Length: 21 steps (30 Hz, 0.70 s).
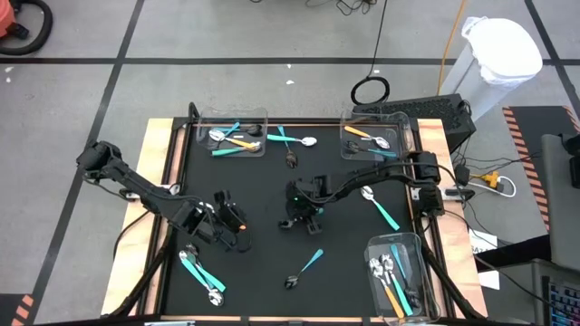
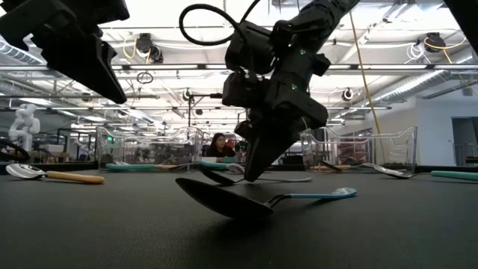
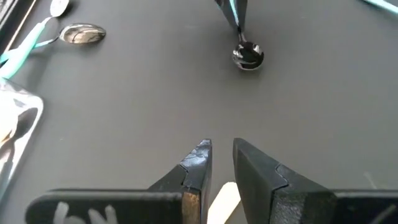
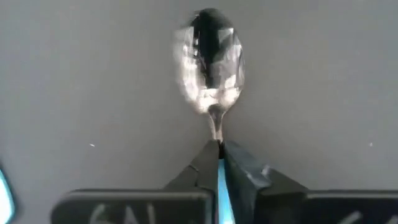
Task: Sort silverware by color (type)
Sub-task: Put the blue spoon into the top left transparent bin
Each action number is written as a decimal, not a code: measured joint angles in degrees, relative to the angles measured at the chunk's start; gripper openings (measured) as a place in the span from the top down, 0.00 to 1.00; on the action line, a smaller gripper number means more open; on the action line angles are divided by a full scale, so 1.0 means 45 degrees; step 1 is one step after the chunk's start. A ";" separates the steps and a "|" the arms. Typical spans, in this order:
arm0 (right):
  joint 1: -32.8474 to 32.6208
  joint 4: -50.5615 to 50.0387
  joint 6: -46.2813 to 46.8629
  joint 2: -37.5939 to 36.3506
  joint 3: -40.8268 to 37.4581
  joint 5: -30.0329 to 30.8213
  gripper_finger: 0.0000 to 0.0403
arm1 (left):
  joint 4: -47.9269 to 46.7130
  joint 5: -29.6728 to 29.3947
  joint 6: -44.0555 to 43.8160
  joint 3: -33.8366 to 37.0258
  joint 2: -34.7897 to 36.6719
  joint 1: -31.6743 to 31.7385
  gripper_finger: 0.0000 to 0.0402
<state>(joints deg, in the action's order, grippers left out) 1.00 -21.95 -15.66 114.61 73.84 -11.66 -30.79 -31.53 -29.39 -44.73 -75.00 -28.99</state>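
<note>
My right gripper (image 1: 290, 222) (image 4: 219, 146) is at the middle of the black mat, shut on a silver spoon (image 4: 208, 62) with a light-blue handle. My left gripper (image 1: 234, 234) (image 3: 222, 144) hovers left of it, above the mat, open above an orange-yellow handle; the rest of that utensil is hidden. A dark spoon with a teal handle (image 1: 304, 269) (image 2: 224, 198) lies loose on the mat near the front. Two teal-handled spoons (image 1: 201, 281) lie at the front left, another (image 1: 381, 208) at the right, and more (image 1: 292, 142) at the back. My left gripper is open and empty above a pale orange-yellow handle (image 3: 225, 198); the fingers slant down at the mat. The gripper hides the rest of the utensil. My right gripper pinches the spoon where its thin neck meets the light-blue handle (image 4: 217, 140), just behind the bowl. The fingers slant steeply down and lie along the spoon. The bowl (image 4: 208, 62) points away from the fingers, on or just above the mat; which, I cannot tell.
Three clear bins hold silverware of mixed colors: one at the back left (image 1: 231, 134), one at the back right (image 1: 376, 136), one at the front right (image 1: 399, 276). A raised wooden border (image 1: 154, 181) frames the mat. Loose spoons lie between the two grippers and the front edge.
</note>
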 joint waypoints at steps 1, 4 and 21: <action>-0.0001 -0.0082 0.0169 -0.0005 0.0000 0.0039 0.98 | -0.0011 0.0000 -0.0049 0.0000 0.0000 0.0000 0.83; 0.0003 -0.0491 0.0821 -0.0227 -0.0019 0.0219 0.98 | -0.0019 -0.0004 -0.0049 0.0000 0.0000 0.0000 0.83; 0.1107 -0.6356 0.0560 -0.5383 -0.0063 0.3172 1.00 | 0.0108 -0.0791 -0.0385 -0.0010 0.0000 0.0010 0.83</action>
<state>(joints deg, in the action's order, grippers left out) 5.98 -50.55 -13.14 90.38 73.56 2.61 -30.30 -35.09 -31.12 -44.77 -75.00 -28.95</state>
